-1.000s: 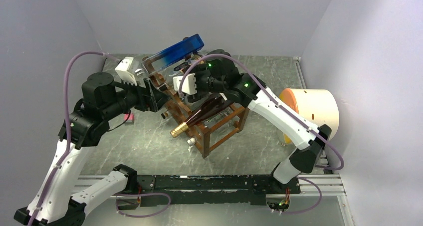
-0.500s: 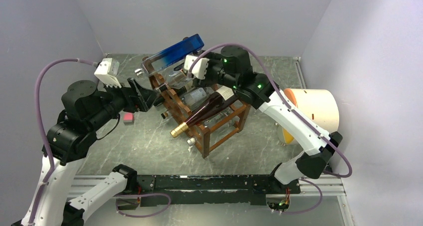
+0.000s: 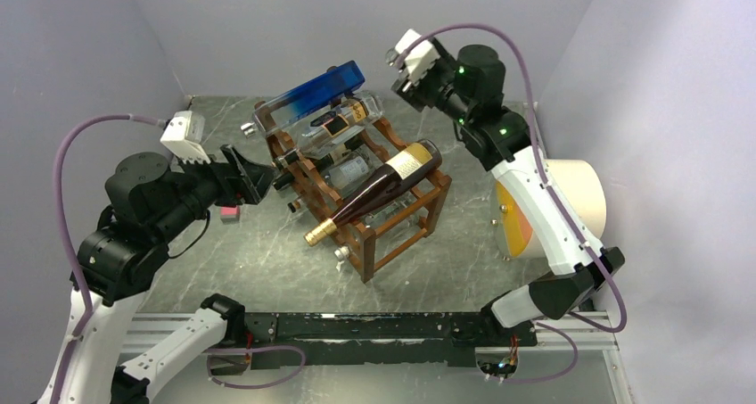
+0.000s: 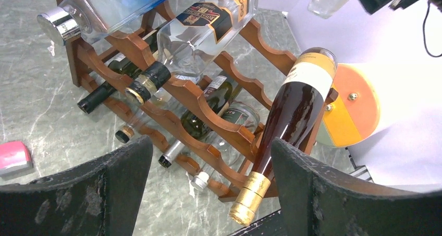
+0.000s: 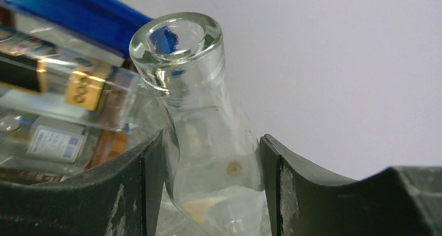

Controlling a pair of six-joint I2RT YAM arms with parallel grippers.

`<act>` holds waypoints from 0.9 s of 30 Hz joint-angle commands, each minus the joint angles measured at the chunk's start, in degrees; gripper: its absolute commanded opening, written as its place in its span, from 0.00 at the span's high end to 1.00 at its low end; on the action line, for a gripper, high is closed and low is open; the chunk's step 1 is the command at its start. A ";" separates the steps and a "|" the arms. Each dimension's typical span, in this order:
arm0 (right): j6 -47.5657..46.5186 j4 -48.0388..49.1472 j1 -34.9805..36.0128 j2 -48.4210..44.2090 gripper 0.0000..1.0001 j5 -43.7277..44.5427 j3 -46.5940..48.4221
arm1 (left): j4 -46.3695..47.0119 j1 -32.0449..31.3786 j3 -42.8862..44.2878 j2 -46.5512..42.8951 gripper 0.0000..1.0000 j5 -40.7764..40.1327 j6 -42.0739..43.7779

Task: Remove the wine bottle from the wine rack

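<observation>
We note the right pincer (image 5: 211,141) clamped on a clear glass bottle (image 5: 188,59), held high beyond the far right corner of the wine rack (image 3: 366,252), off its rails. Left pincer (image 4: 211,147) gapes wide and empty, near the rack's left side over the worktop (image 3: 267,261).

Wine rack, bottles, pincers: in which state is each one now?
wine rack: upright, bottles lying in it.
clear bottle: uncapped, held clear of the rack.
right pincer: shut on the clear bottle.
left pincer: open, empty, facing the rack.
dark gold-capped bottle: tilted, neck down, on the rack's end.
blue bottle: lying on top.
</observation>
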 commanded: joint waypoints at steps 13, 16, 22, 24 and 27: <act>27.73 30.93 -19.93 4.25 1.00 -5.55 -9.23 | 1.51 -0.05 -1.70 0.63 0.13 -2.28 0.51; 32.57 38.74 -21.01 7.04 1.00 -5.12 -13.14 | 1.75 -0.05 -2.35 0.78 0.13 -2.37 1.44; 38.92 48.32 -21.27 14.85 1.00 -1.80 -15.71 | 3.25 -0.07 -3.14 1.00 0.13 -2.86 3.07; 41.16 52.24 -21.10 17.02 1.00 -0.58 -16.99 | 4.57 -0.03 -3.58 0.31 0.13 -2.86 3.60; 43.23 59.55 -20.75 20.02 1.00 0.61 -19.13 | 5.54 0.00 -3.99 -0.04 0.13 -3.20 4.18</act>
